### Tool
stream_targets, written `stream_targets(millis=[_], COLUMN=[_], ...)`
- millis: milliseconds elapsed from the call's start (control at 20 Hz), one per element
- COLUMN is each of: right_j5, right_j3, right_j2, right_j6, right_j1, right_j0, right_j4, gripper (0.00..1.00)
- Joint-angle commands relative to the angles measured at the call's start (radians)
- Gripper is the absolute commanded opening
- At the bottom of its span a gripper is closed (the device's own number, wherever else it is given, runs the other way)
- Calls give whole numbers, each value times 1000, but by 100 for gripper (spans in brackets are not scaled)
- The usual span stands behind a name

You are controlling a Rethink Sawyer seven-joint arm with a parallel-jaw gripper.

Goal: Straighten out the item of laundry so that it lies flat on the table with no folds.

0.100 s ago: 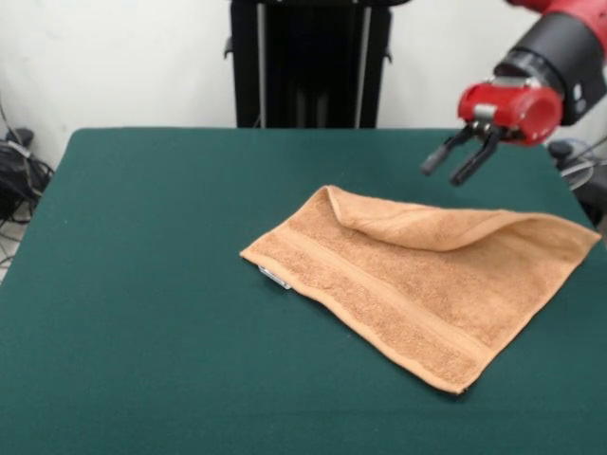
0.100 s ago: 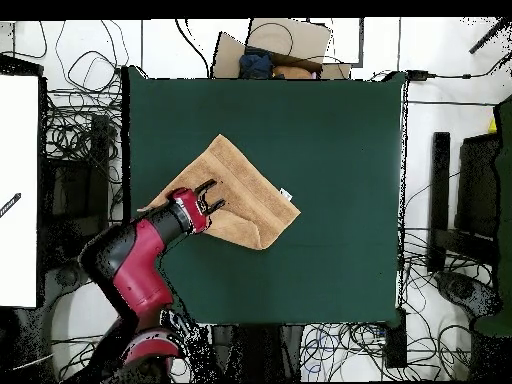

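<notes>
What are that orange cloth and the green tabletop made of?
The towel looks like peach-orange terry cloth, probably cotton: a nubby, looped matte surface with flatter woven bands near its edges, and soft enough to fold over itself. The table top looks like dark green felt or similar fabric: even, matte, no shine. What lies underneath is not visible.

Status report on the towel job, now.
Gripper open, empty, in the air above the towel's far edge. Towel on the table, far edge folded over. Nothing in the way.

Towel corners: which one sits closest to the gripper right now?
The folded-over far corner of the towel, below the open gripper; the tag corner and the others lie farther off.
</notes>
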Motion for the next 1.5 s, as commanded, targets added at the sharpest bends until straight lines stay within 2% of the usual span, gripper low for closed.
stream_targets(millis=[50, 250, 700, 850, 1200, 1500], right_j5=[16, 15, 47, 104, 213, 262], right_j3=[-177, -226, -282, -268, -244, -225], right_j2=[-74, -102, -132, -123, -88, -83], right_j6=[6, 17, 12, -14, 7, -35], right_j1=[187, 239, 286, 284, 282, 263], right_j0=[-32, -34, -31, -41, -79, -75], right_j4=[-70, -108, -121, -108, -112, -55], gripper=[100, 100, 100, 100, 100, 100])
